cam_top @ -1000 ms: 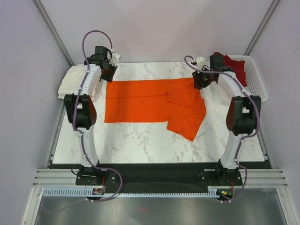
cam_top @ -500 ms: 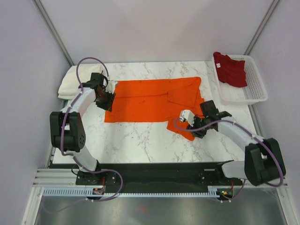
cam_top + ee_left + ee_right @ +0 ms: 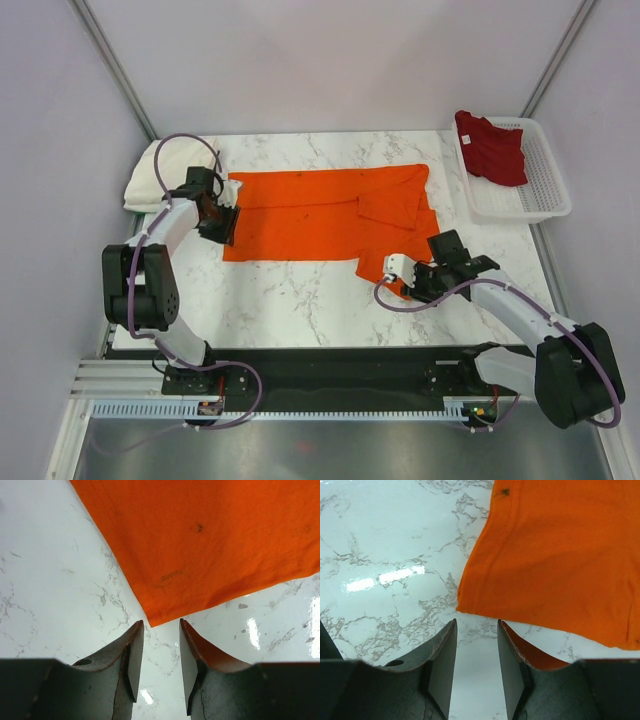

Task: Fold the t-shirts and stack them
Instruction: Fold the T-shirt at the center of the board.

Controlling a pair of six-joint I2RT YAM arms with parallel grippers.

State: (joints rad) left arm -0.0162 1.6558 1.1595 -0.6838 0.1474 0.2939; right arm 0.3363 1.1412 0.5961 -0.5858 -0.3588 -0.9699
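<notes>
The bright orange t-shirt (image 3: 300, 215) lies spread on the marble table (image 3: 290, 300), its right side folded over on itself. My left gripper (image 3: 220, 224) is at the shirt's left edge. In the left wrist view it (image 3: 159, 625) is open, and a corner of the orange cloth (image 3: 225, 540) lies just ahead of the tips. My right gripper (image 3: 412, 281) is at the shirt's near right flap. In the right wrist view it (image 3: 476, 622) is open and empty, the orange hem (image 3: 560, 555) just beyond it. The dark red shirt (image 3: 492, 148) lies in the basket. The cream-white shirt (image 3: 150, 175) sits at the far left corner.
The white mesh basket (image 3: 553, 190) stands at the far right corner of the table. Pale walls with metal posts close in the far side. Both arm bases are bolted along the near edge.
Both arms have come back from the far edge of the table. The right one swung down to the shirt's near right flap. The left one moved to the left edge and opened wider.
</notes>
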